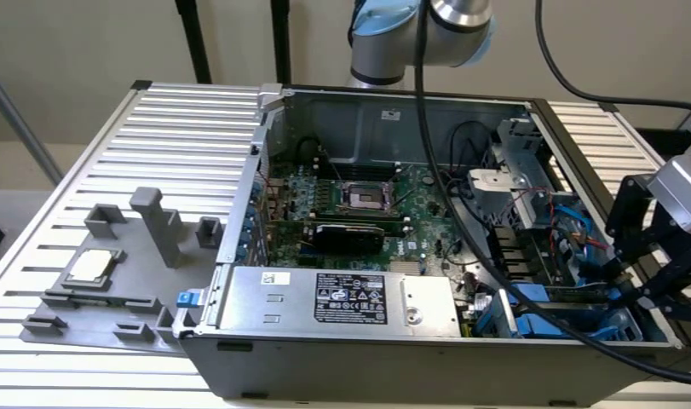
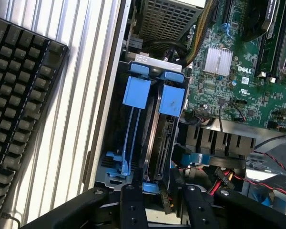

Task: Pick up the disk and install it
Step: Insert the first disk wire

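The disk stands on edge in the drive bay at the corner of the open computer case, framed by bright blue rails with a blue tab at its far end. A second blue carrier sits beside it. In the exterior view the blue carriers lie at the case's front corner on the exterior view's right. My gripper hangs over the disk's near end, one black finger on each side of it. The jaws stand apart, and I cannot tell whether they touch the disk. In the exterior view my gripper is low over that bay.
A black keyboard lies on the ribbed table beside the case. Inside are the green motherboard, a large silver box with a black label, and red and black cables near the bay. A grey fixture holds a small square chip.
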Controlling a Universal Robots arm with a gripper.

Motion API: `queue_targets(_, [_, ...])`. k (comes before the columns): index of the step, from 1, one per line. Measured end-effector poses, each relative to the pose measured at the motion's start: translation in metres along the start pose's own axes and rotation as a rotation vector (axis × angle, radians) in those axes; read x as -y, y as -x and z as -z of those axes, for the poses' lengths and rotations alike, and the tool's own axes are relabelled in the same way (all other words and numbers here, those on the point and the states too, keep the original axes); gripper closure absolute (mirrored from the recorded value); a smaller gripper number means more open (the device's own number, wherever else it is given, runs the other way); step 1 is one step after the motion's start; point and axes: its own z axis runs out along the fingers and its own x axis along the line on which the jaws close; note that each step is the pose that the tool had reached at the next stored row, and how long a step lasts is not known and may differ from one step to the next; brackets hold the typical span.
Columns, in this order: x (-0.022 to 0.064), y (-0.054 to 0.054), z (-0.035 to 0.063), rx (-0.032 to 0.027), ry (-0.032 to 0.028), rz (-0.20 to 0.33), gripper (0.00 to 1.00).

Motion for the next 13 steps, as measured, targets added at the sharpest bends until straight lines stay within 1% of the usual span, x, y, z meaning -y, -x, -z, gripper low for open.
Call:
queue_targets(6, [0.0007,0.0028,-0.0004,0.0006,0.0040,0.026,0.64])
queue_targets(7, [0.0008,0.0030,-0.0005,0.0005,0.0045,0.029,0.66])
queue_targets(8, [0.0009,0.0032,-0.0004,0.0004,0.0051,0.031,0.66])
queue_targets(9, [0.0010,0.0033,-0.0004,0.0003,0.0058,0.034,0.73])
queue_targets(13, [0.0010,0.0036,-0.0001,0.0006,0.0076,0.039,0.73])
